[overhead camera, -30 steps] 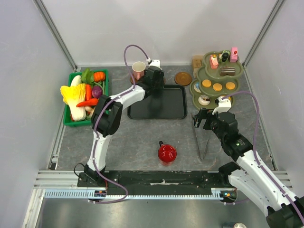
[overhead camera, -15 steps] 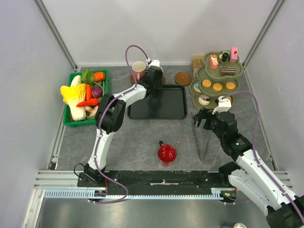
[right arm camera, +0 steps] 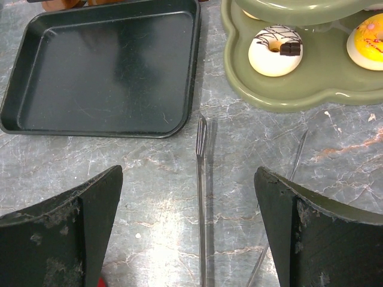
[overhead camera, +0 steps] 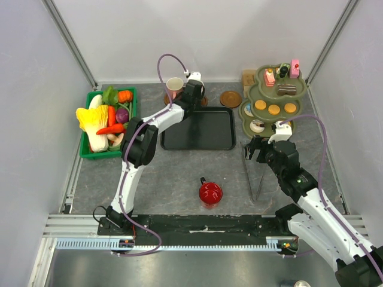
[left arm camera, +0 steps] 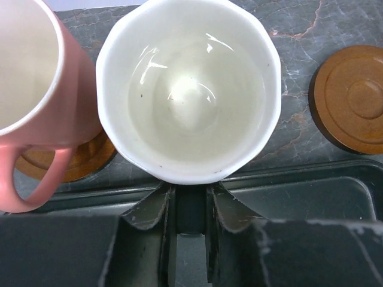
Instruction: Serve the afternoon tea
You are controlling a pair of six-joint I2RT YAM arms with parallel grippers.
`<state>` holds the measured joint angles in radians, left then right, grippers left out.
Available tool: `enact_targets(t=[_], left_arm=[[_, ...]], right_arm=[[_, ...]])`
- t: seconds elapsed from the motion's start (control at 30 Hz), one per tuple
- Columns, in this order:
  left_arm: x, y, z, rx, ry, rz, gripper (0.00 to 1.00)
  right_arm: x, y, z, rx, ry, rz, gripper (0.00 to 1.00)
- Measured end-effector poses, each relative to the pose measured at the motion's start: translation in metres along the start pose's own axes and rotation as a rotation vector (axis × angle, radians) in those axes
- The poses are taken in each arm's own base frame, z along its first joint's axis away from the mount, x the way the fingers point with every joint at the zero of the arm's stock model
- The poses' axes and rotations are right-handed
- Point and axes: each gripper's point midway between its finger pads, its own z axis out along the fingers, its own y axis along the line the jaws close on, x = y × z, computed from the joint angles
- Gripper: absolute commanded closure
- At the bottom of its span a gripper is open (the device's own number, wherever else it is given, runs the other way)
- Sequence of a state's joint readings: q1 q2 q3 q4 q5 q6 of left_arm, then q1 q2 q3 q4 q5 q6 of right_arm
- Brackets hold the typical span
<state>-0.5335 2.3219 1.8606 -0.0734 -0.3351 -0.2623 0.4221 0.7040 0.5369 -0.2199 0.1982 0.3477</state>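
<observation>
Since a second ago the left gripper [left arm camera: 191, 190] has slid slightly farther back over the tray's far edge and drawn its fingers [left arm camera: 157, 215] in from a wide spread to a narrow slit; the right arm has not stirred. Those fingers now stand clenched against the near wall of the white mug [left arm camera: 188, 89], just under its rim, but whether a handle is nipped between them cannot be told. That mug is glossy white and empty, with a softly faceted rim and bright glints on its inner floor. It stands upright on a wooden coaster behind the black tray [left arm camera: 311, 191]. Close against its left is the pink mug [left arm camera: 42, 89], pale inside, its loop handle turned toward the tray, sitting on a round wooden coaster [left arm camera: 72, 164]. A third wooden coaster [left arm camera: 350, 98] lies bare on the white mug's right. The red mug [overhead camera: 210, 193] stands alone near the front, well apart from the tray. The right gripper [right arm camera: 188, 173] hangs with jaws spread wide and nothing in them, above the metal tongs [right arm camera: 200, 197]. Beyond it a white iced doughnut [right arm camera: 275, 49] lies on the bottom tier of the green stand [right arm camera: 287, 89], with orange biscuits [overhead camera: 274, 109] a tier up
</observation>
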Motion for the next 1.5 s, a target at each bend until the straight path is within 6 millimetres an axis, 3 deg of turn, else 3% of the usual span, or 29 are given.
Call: enact_targets(t=[0.37,0.4,0.53,0.57,0.77,0.97,1.13,1.33,1.5], left_arm=[[-0.004,0.002,0.002,0.003,0.02,0.02,0.98],[-0.004,0.003,0.003,0.005,0.021,0.021,0.94],[-0.009,0.002,0.003,0.006,0.029,0.034,0.6],[-0.01,0.002,0.003,0.006,0.029,0.039,0.57],[-0.033,-0.003,0.003,0.018,-0.029,0.028,0.59],[-0.034,-0.003,0.003,0.019,-0.032,0.027,0.57],[-0.03,-0.003,0.003,0.019,-0.025,0.03,0.36],[-0.014,0.0,-0.002,0.029,0.016,0.041,0.27],[-0.026,-0.003,-0.026,0.073,0.009,0.035,0.23]], right_arm=[[0.003,-0.003,0.003,0.017,0.012,-0.005,0.02],[0.003,-0.003,0.003,0.018,0.011,-0.006,0.02],[0.003,-0.004,0.003,0.02,0.011,-0.007,0.02],[0.003,-0.004,0.003,0.021,0.01,-0.007,0.02],[0.003,-0.004,0.003,0.023,0.009,-0.008,0.02],[0.003,-0.004,0.003,0.024,0.009,-0.008,0.02],[0.003,-0.005,0.003,0.025,0.01,-0.009,0.02],[0.003,-0.005,0.003,0.027,0.012,-0.012,0.02],[0.004,-0.004,0.003,0.023,0.014,-0.012,0.02]])
